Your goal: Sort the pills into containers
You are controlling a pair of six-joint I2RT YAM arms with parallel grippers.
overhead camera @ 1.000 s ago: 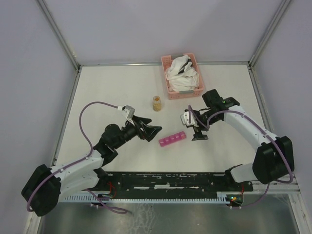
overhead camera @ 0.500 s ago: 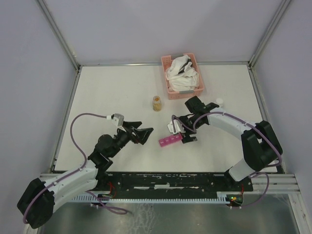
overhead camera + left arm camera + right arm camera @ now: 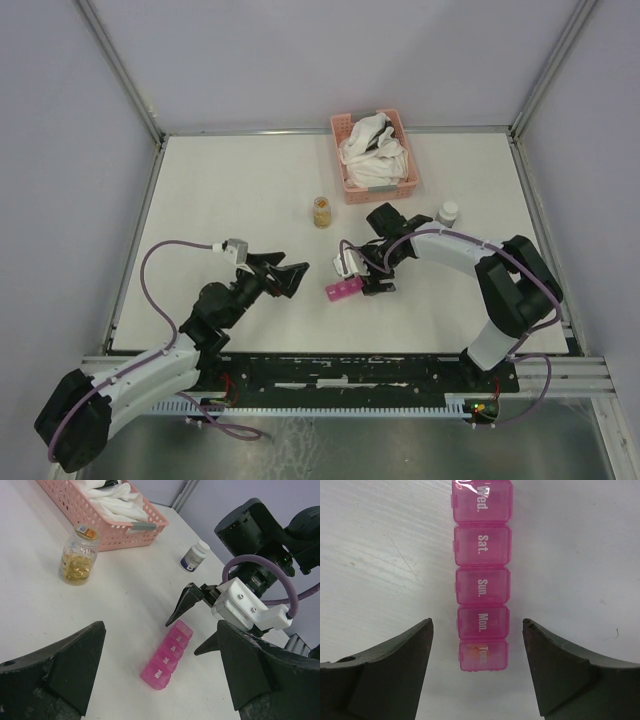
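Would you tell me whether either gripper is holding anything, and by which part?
Nothing is held. The right gripper straddles the Tues. end of the pink pill box with a gap on each side, and the left gripper is open and empty.

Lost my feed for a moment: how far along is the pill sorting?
Done: something orange, likely pills, shows in the Tues compartment; the other pills sit in their jar, away from the pill box, all lids apparently shut. In hand: the open right pincer straddles the box's Tues end without touching; the left pincer is open, empty. Left: open compartments, transfer pills.
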